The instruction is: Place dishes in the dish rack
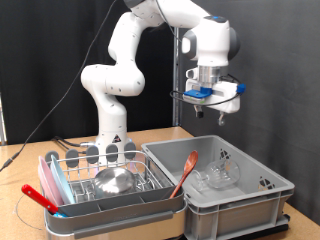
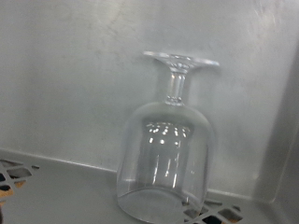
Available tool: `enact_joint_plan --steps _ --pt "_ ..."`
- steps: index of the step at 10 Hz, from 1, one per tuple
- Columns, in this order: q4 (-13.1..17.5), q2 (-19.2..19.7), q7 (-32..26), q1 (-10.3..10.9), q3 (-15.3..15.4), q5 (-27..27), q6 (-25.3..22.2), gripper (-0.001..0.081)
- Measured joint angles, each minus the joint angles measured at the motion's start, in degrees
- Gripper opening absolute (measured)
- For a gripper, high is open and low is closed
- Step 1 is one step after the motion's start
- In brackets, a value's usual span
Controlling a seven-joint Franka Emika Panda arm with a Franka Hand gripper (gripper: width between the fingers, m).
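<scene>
My gripper (image 1: 218, 112) hangs high above the grey plastic bin (image 1: 262, 187), with nothing visible between its fingers. A clear glass lies in the bin. The wrist view shows it, a clear stemmed glass (image 2: 168, 154), lying on its side on the bin floor; my fingers do not show there. The dish rack (image 1: 62, 161), silver wire in a grey tray with grey edge pieces, stands at the exterior view's bottom left. A shiny steel bowl (image 1: 114, 180) sits in it.
An orange-red spoon (image 1: 185, 170) stands in the right end of the rack's grey tray. Pink and blue pieces (image 1: 52, 178) stand at the rack's left end. The arm's base (image 1: 112, 125) stands behind the rack. A dark curtain is the backdrop.
</scene>
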Motion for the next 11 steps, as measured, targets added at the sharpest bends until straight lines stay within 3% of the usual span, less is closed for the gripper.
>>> enact_joint_plan --steps 6,9,11 --pt "-2.2 -0.2 1.6 -0.8 -0.7 3.3 1.1 0.0808" --pt "-4.9 0.2 1.2 -1.6 4.0 5.3 7.5 0.0808" --pt "-6.0 1.4 1.3 -4.4 8.6 5.4 9.7 0.0808"
